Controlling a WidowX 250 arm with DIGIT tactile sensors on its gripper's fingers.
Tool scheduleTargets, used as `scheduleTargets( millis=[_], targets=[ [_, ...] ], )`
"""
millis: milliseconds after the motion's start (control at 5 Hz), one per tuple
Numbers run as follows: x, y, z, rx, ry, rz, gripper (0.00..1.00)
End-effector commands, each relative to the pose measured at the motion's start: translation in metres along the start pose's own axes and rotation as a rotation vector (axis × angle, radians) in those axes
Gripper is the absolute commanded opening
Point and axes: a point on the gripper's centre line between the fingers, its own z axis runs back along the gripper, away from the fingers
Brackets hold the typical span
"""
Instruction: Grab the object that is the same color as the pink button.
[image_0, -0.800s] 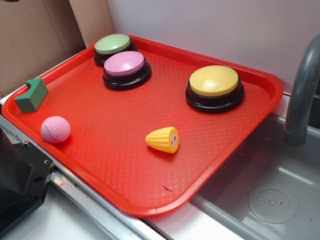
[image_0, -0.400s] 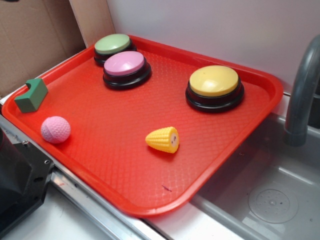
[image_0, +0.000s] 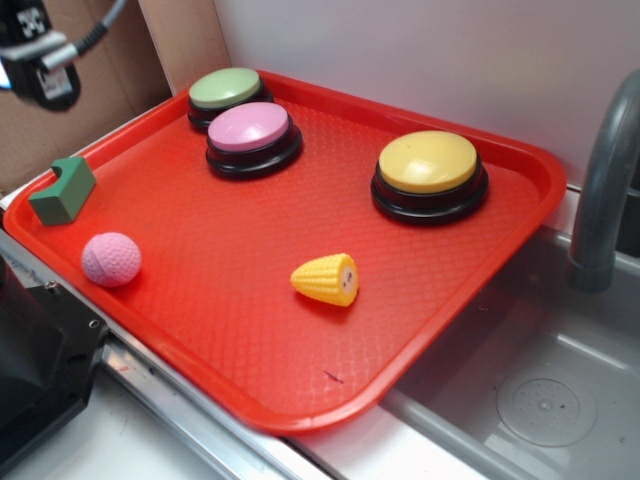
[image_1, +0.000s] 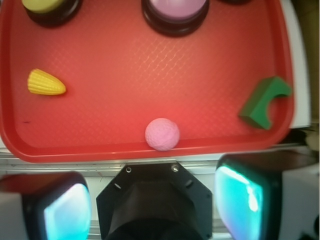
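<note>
The small light-pink dimpled ball (image_0: 111, 259) lies on the red tray (image_0: 230, 330) near its front left edge; it also shows in the wrist view (image_1: 162, 134). The pink button (image_0: 249, 128) with a black base stands at the back left of the tray, and it shows at the top of the wrist view (image_1: 174, 10). My gripper (image_1: 152, 200) is open and empty, its two pads (image_1: 240, 195) wide apart, high above the tray's near edge and clear of the ball. Part of the arm (image_0: 37, 55) shows at the top left of the exterior view.
On the tray are a green-topped button (image_0: 226, 89), a yellow-topped button (image_0: 428, 163), a yellow toy corn (image_0: 326, 278) and a green block (image_0: 62, 190). A black mount (image_0: 35, 370) stands in front of the tray. A sink with a grey tap (image_0: 600, 190) lies to the right.
The arm has come into the exterior view at the top left. The ball, the buttons and the other things on the tray have not moved.
</note>
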Motion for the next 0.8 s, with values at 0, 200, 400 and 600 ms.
scheduleTargets(
  millis=[0, 200, 400, 600],
  targets=[
    [0.001, 0.025, -0.052, 0.169, -0.045, -0.077, 1.00],
    [0.006, 0.029, -0.074, 0.196, -0.055, -0.112, 1.00],
    [0.011, 0.025, -0.096, 0.176, -0.075, -0.119, 1.00],
    [0.015, 0.015, -0.113, 0.128, -0.068, -0.141, 1.00]
  ],
)
